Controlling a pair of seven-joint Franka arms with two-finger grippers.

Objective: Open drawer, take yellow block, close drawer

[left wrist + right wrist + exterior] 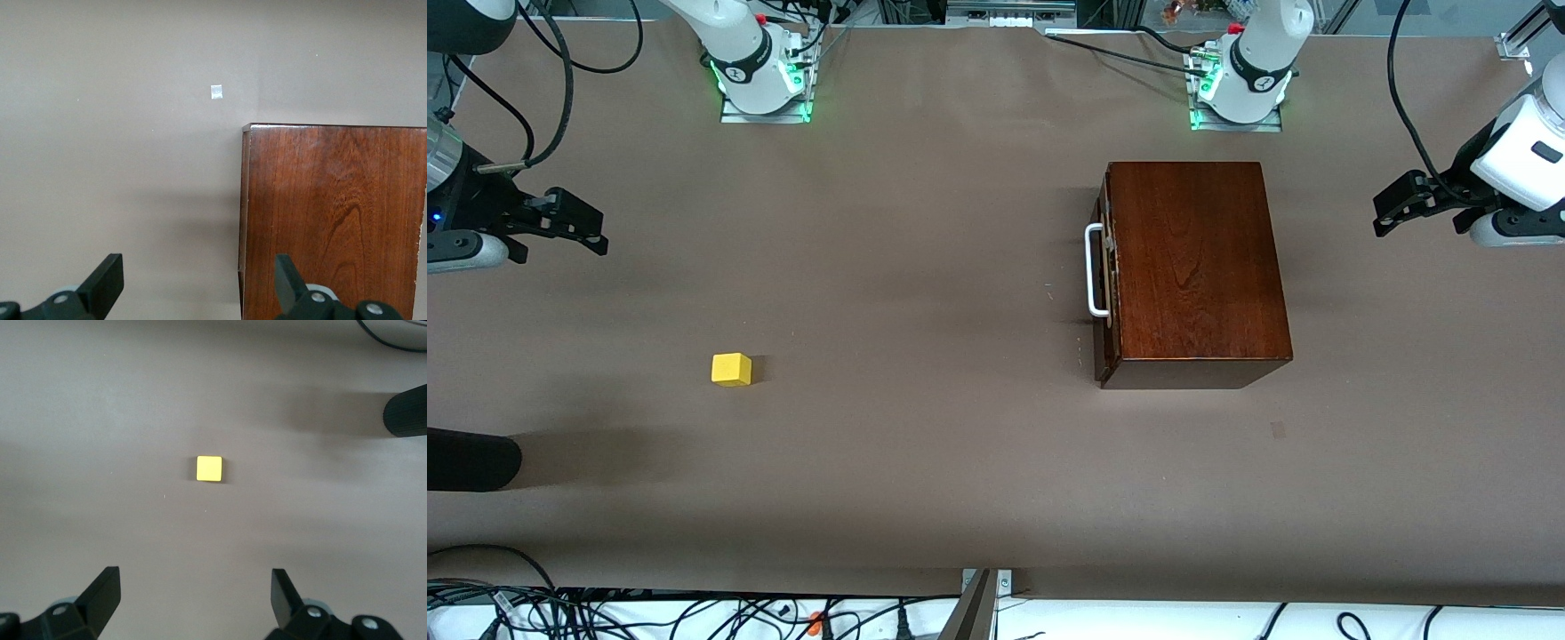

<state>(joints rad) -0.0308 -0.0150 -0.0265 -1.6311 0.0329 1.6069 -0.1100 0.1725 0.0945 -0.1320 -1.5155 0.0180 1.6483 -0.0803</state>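
Observation:
The dark reddish-brown wooden box (1196, 262) stands on the table toward the left arm's end. Its drawer (1104, 276) is pushed in, and the white bar handle (1092, 271) faces the right arm's end. The yellow block (731, 369) lies on the bare table toward the right arm's end, outside the box. My right gripper (596, 233) is open and empty in the air; its wrist view shows the block (209, 468) ahead of the open gripper (197, 587). My left gripper (1380, 213) is open and empty, held up beside the box (333, 220), as its wrist view (200, 273) shows.
A black cylindrical object (471, 460) pokes in at the table's edge at the right arm's end, nearer the front camera than the block; it also shows in the right wrist view (407, 413). A small pale patch (1279, 430) marks the table near the box. Cables lie along the front edge.

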